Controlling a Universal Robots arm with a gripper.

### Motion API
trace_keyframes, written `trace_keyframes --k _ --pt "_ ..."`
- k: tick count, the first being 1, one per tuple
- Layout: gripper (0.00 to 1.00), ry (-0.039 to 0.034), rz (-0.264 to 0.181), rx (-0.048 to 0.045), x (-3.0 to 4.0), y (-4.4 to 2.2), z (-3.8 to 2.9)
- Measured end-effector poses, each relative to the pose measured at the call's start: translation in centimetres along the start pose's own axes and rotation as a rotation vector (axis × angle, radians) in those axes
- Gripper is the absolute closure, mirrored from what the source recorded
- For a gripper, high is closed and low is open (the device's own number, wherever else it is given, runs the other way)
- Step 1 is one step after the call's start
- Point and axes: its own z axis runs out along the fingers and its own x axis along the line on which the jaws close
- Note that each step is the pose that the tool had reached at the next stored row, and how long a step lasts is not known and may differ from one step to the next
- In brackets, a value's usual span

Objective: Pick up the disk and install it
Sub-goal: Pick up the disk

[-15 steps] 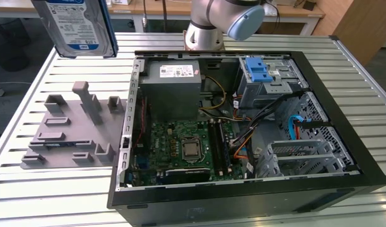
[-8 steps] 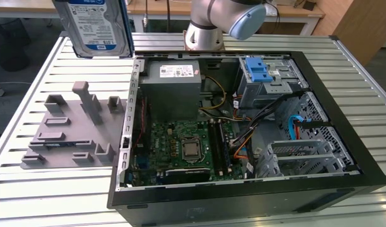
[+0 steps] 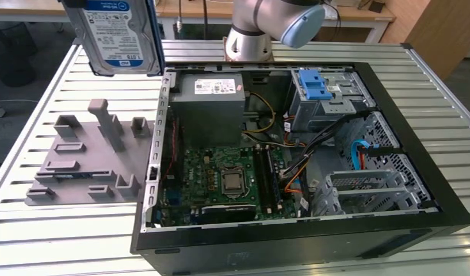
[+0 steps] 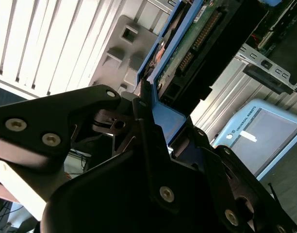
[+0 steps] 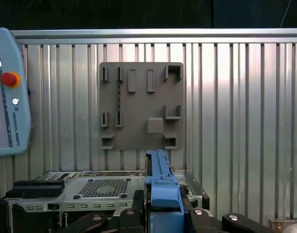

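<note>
The disk point(image 3: 118, 35), silver with a white-and-blue label and a blue carrier frame, hangs upright in the air at the exterior view's upper left, above the grey fixture plate point(image 3: 89, 155). In the second wrist view my gripper point(image 4: 149, 108) is shut on the disk point(image 4: 197, 34), its black fingers point(image 4: 102, 99) clamping the blue frame's edge. The first wrist view shows the disk's blue frame point(image 5: 160, 182) edge-on, held in the gripper point(image 5: 163, 204), over the fixture plate point(image 5: 141, 104).
An open computer case point(image 3: 419, 190) lies on the slatted metal table point(image 3: 35, 86), with a grey power-supply box point(image 3: 211, 98), motherboard point(image 3: 219, 178) and a drive cage with a blue latch point(image 3: 315, 86). A teach pendant point(image 5: 8, 97) lies on the table.
</note>
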Motion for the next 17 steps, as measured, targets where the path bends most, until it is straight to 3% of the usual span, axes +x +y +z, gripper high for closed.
trace_keyframes --k 5,17 --pt "0.64 0.0001 0.0 0.0 0.88 -0.48 0.02" --pt "0.64 0.0001 0.0 0.0 0.96 -5.27 0.21"
